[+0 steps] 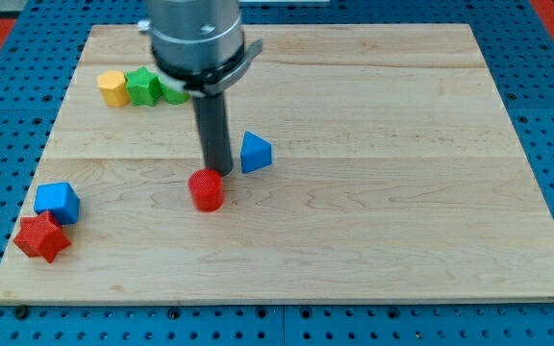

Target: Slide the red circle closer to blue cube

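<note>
The red circle (206,189) is a short red cylinder near the board's middle, a little to the view's left. The blue cube (58,202) sits near the board's left edge. My tip (216,172) stands just above and slightly right of the red circle, touching or nearly touching its upper right edge. The rod rises from there to the grey arm body at the view's top. The red circle lies well to the right of the blue cube.
A blue triangle (255,153) lies just right of my rod. A red star (42,237) touches the blue cube's lower left. A yellow block (113,87), a green star (143,86) and a partly hidden green block (173,92) sit at top left. Wooden board (402,192).
</note>
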Robot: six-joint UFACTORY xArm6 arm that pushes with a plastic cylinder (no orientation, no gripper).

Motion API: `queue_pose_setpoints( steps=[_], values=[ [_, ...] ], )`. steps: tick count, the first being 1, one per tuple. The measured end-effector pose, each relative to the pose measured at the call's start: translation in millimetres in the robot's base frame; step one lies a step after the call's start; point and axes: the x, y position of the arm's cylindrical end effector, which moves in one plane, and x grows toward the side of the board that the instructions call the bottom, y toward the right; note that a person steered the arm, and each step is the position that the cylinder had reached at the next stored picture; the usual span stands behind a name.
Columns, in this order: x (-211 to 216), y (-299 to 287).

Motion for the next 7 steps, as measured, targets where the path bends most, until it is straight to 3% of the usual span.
queue_pose_setpoints(
  steps=[1,4,6,7],
  values=[
    [6,-49],
    [24,39],
    [50,-44],
    [35,-20]
  ],
)
